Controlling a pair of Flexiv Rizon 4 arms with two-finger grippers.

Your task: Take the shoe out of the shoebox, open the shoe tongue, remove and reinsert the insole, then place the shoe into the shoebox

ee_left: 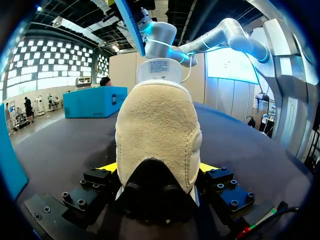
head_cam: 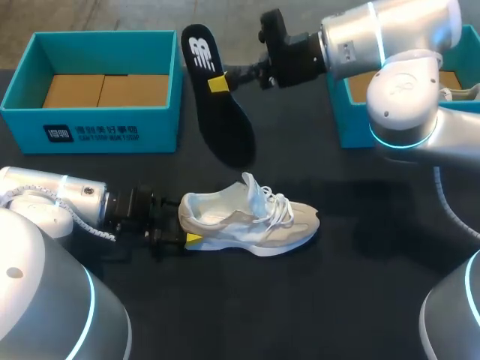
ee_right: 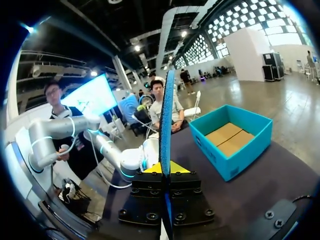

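Left pincer [ee_left: 157,170] is clamped on the padded heel of the shoe [head_cam: 247,221], which sits upright on the desk [head_cam: 337,285], while the right pincer [head_cam: 219,82] pinches the insole [head_cam: 221,97] up in the air, and it looks light and floppy, so holding near mid-length seems smart

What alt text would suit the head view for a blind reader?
The right arm's fingers hold a black insole aloft; the left arm's fingers clamp the heel of a white shoe on the table. A teal shoebox stands behind.
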